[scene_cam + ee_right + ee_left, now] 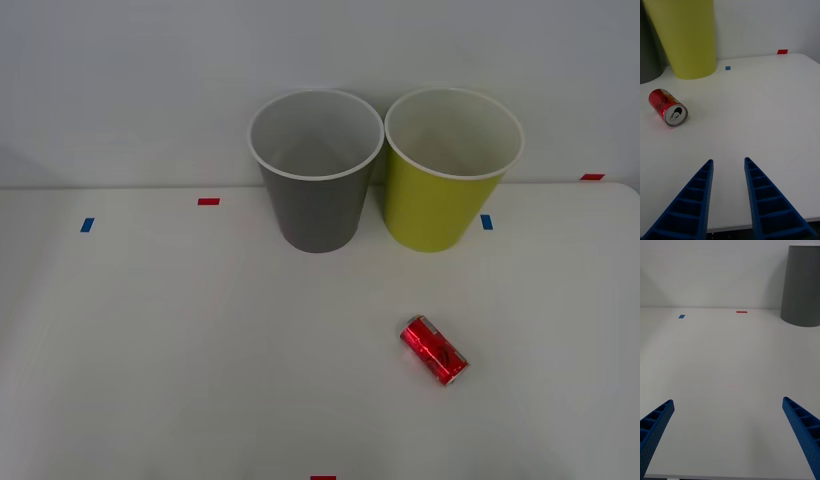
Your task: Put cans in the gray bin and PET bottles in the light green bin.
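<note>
The red can [434,350] lies on its side on the white worktop [180,340], near the light green bin [447,170]. The gray bin [315,172] stands just beside that bin. The left gripper [730,435] has its jaws wide apart, and the right gripper [728,165] has its jaws a little apart.

no legible text, markings on red can [667,106] unreadable

Red can [434,350]: shiny, silver ends, lying on its side, nearer than light green bin [450,175]. Gray bin [317,175]: upright, white-rimmed, just beside the green one
</note>
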You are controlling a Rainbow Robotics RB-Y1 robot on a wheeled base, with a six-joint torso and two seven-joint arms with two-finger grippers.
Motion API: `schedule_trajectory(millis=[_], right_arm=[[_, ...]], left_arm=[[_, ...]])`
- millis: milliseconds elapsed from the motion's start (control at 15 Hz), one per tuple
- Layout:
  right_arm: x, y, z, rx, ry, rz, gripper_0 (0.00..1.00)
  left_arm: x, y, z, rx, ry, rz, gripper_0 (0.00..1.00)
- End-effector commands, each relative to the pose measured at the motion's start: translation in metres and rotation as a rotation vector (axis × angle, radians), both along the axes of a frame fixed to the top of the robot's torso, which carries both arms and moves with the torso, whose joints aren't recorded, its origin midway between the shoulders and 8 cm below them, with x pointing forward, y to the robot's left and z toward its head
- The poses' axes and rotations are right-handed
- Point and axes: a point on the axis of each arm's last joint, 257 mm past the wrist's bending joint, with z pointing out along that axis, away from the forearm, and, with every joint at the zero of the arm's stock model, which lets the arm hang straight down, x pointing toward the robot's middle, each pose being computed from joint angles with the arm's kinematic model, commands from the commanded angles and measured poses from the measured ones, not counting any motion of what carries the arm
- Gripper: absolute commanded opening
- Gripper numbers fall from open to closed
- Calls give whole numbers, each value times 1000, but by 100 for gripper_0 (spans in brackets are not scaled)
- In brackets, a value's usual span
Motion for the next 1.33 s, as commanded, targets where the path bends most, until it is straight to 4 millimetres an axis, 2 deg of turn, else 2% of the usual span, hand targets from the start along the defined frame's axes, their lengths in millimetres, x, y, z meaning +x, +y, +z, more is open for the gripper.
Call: schedule_trajectory(millis=[67, 267, 467, 1000, 1133, 1333], right_arm=[[9, 5, 0, -12, 3, 56, 84], [24, 11, 1, -16, 35, 103, 99], [28, 26, 18, 18, 17, 148, 100], [31, 23, 25, -4, -1, 141, 100], [41, 31, 32, -11, 6, 151, 100], [70, 48, 49, -21, 60, 154, 100]], left_arm=[[0, 0, 0, 0, 0, 0, 100], [0, 0, 0, 0, 0, 0, 100], [0, 0, 0, 0, 0, 0, 100], [0, 0, 0, 0, 0, 0, 100], [0, 0, 0, 0, 0, 0, 100], [0, 0, 0, 0, 0, 0, 100]])
